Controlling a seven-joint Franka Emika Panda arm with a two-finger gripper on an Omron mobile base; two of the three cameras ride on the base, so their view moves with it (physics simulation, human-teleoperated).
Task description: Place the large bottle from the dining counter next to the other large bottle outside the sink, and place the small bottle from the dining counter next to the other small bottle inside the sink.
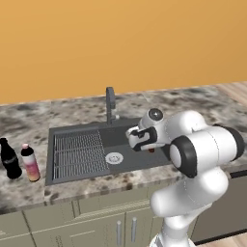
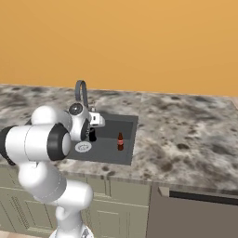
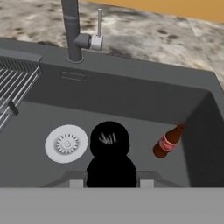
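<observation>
My gripper (image 3: 111, 181) is shut on the small bottle (image 3: 109, 148), a short black bottle that I look down on from above its top. It hangs over the floor of the sink (image 3: 131, 92), just right of the round drain (image 3: 66, 143). The other small bottle (image 3: 168, 141), red with a dark top, stands in the basin's right corner, apart from the held one. From the right base view, the gripper (image 2: 93, 128) holds the small bottle (image 2: 92, 135) left of the red one (image 2: 120, 141). On the counter left of the sink (image 1: 77, 129) stand the other large bottle (image 1: 9, 158) and the pink large bottle (image 1: 30, 163), side by side. The dining counter is out of view.
A dark curved tap (image 3: 72, 30) rises behind the basin. A ribbed rack (image 1: 79, 154) fills the sink's left half. Speckled marble counter (image 2: 186, 135) stretches to the right, with an orange wall behind it. Olive cabinet doors (image 1: 96, 226) sit below.
</observation>
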